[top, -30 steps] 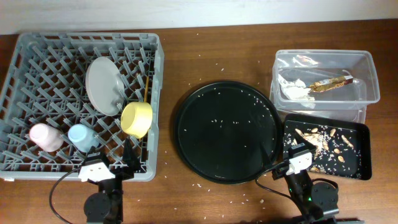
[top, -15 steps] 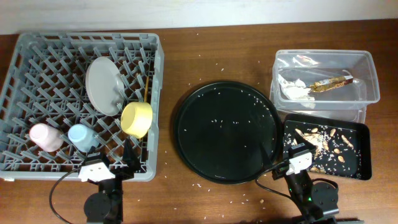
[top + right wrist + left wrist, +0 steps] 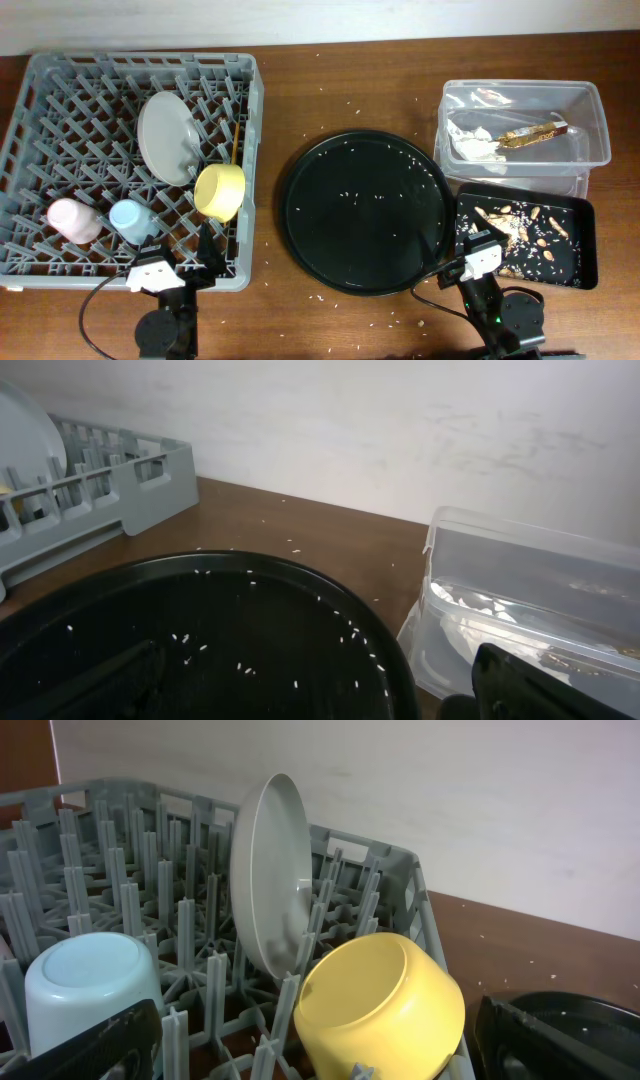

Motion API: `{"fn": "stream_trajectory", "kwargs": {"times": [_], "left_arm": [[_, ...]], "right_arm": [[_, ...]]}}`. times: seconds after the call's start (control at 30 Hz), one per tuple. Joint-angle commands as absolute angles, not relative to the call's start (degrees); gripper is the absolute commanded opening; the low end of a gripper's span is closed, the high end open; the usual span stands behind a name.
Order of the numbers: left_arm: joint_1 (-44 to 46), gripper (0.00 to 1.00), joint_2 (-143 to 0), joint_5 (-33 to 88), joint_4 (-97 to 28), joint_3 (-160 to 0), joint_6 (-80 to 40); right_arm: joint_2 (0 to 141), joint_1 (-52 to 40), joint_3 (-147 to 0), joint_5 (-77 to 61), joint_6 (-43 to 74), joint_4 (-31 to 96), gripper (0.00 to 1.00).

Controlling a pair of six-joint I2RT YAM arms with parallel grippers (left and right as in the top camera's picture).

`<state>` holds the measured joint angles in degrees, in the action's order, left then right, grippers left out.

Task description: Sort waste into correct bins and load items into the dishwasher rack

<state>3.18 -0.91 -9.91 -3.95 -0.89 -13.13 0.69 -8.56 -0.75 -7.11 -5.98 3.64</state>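
The grey dishwasher rack (image 3: 140, 62) at the left holds the grey-green plate (image 3: 165, 138) on edge, the yellow bowl (image 3: 220, 190), the blue cup (image 3: 130, 220), the pink cup (image 3: 72, 220) and chopsticks (image 3: 235, 145). The clear tub (image 3: 520, 88) at the right holds the white tissue (image 3: 472, 142) and the gold wrapper (image 3: 530, 132). The speckled black tray (image 3: 590, 240) lies in front of it. My left gripper (image 3: 192, 265) is open and empty at the rack's near edge, facing the bowl (image 3: 385, 1005), plate (image 3: 270, 870) and blue cup (image 3: 90, 985). My right gripper (image 3: 465, 265) is open and empty, raised by the tray.
A large round black tray (image 3: 362, 210) dotted with rice grains lies between the rack and the bins; it fills the lower right wrist view (image 3: 250, 630), with the tub (image 3: 530, 610) to its right. Rice grains are scattered on the wooden table.
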Motion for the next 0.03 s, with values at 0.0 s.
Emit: {"fn": "stream_trajectory", "kwargs": {"times": [0.0], "left_arm": [[2.83, 0.99, -0.78, -10.15, -3.84, -0.58, -13.65]], "right_arm": [[0.32, -8.27, -0.32, -7.25, -5.52, 3.68, 0.98]]}}
